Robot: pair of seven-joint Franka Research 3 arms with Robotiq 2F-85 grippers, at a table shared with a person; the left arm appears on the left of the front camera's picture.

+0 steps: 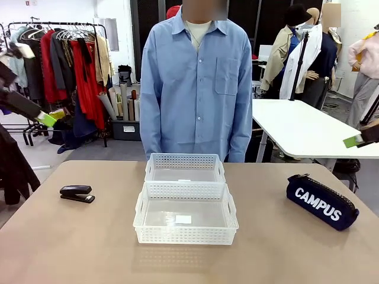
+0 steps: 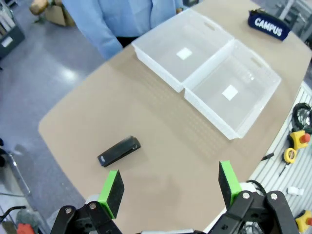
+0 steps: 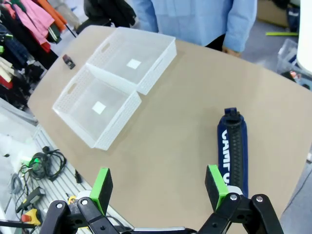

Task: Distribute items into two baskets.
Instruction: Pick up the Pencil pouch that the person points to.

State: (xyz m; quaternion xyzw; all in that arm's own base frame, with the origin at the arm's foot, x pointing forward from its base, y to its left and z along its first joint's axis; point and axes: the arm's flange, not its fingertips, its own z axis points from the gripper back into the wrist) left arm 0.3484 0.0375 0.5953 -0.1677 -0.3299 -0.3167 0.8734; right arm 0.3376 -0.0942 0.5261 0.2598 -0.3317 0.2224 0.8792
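Two white baskets sit touching, end to end, in the middle of the table [image 1: 71, 248]. One basket [image 1: 185, 236] is on your side and the other basket [image 1: 185, 161] is behind it, just in front of the person [image 1: 195, 83] in a blue shirt. Each basket has a small white label on its floor. The black stapler [image 1: 77, 193] lies on the table at your left, well apart from the baskets. The navy pouch [image 1: 323, 202] with white CAMPUS print lies at your right, also well apart from them. Your left gripper [image 2: 170, 185] hangs raised above the table near the stapler, fingers spread wide, touching nothing. Your right gripper [image 3: 159, 185] hangs raised near the pouch, fingers spread wide too.
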